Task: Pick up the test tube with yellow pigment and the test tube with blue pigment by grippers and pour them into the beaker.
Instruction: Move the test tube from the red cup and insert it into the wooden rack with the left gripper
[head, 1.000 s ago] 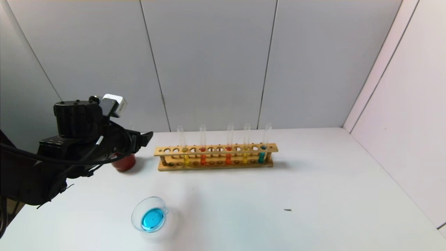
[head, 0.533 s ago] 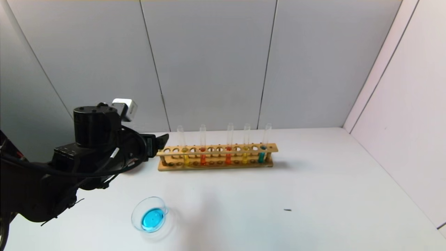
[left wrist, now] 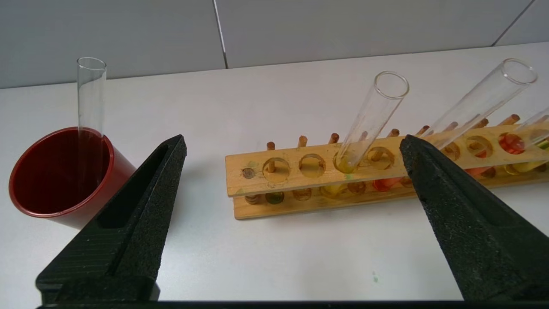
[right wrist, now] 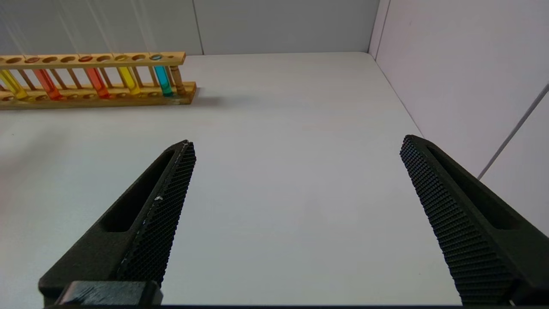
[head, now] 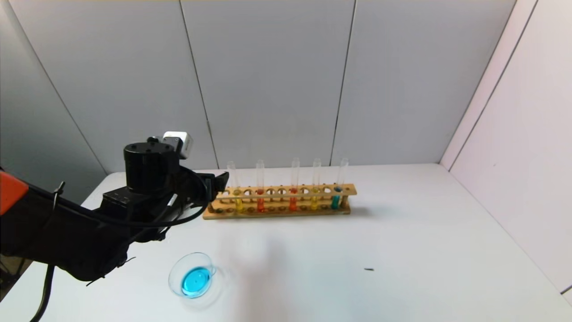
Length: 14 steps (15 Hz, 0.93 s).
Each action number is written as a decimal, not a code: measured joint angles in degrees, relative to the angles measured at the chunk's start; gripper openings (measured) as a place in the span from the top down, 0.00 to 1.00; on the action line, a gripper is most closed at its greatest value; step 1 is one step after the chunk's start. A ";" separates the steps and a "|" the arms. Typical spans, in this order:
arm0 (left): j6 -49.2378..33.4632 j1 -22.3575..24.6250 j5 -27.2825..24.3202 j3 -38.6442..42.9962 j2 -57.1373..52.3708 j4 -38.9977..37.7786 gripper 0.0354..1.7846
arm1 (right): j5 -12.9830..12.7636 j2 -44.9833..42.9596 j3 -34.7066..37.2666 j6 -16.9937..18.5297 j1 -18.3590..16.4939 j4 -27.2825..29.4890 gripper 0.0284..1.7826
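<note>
- Yellow tube (head: 237,188) stands in the rack (head: 277,200), third hole from its left end; yellow liquid at the bottom. It's the tube nearest my left jaws.
- Second yellow tube (head: 315,185) sits further right in the rack, next to the blue tube (head: 338,185) near the right end.
- Two orange-red tubes stand between them, one at (head: 260,188), the other at (head: 293,187).
- Beaker (head: 193,275) is on the tabletop (head: 402,250) in front of the rack's left end, well apart from it, with blue liquid in the bottom.
- Left jaws (left wrist: 291,143) are spread wide, holding nothing, hovering just off the rack's left end and pointed at it. In the left wrist view the yellow tube (left wrist: 369,122) shows in the gap between the fingers, not touched.
- Red cup (left wrist: 64,171) is left of the rack, an empty clear tube (left wrist: 90,111) standing in it. From the head view my left arm hides the cup.
- Right jaws (right wrist: 296,143) are also spread wide and empty, high over bare tabletop right of the rack. Not visible from the head.
- Small dark speck (head: 368,269) lies on the tabletop, front right.
</note>
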 joint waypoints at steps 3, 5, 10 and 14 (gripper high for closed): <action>-0.13 -2.01 1.77 -2.13 3.21 -0.26 0.02 | 0.00 0.00 0.00 0.00 0.00 0.00 0.02; -0.27 -3.64 2.69 -3.69 4.72 -0.28 0.02 | -0.02 0.00 0.00 0.00 0.00 0.00 0.02; -0.83 -5.11 4.46 -8.50 8.80 -0.11 0.02 | 0.00 0.00 0.00 -0.02 0.00 0.00 0.02; -0.79 -4.85 4.61 -11.03 11.36 0.00 0.02 | 0.00 0.00 0.00 -0.02 0.00 0.02 0.02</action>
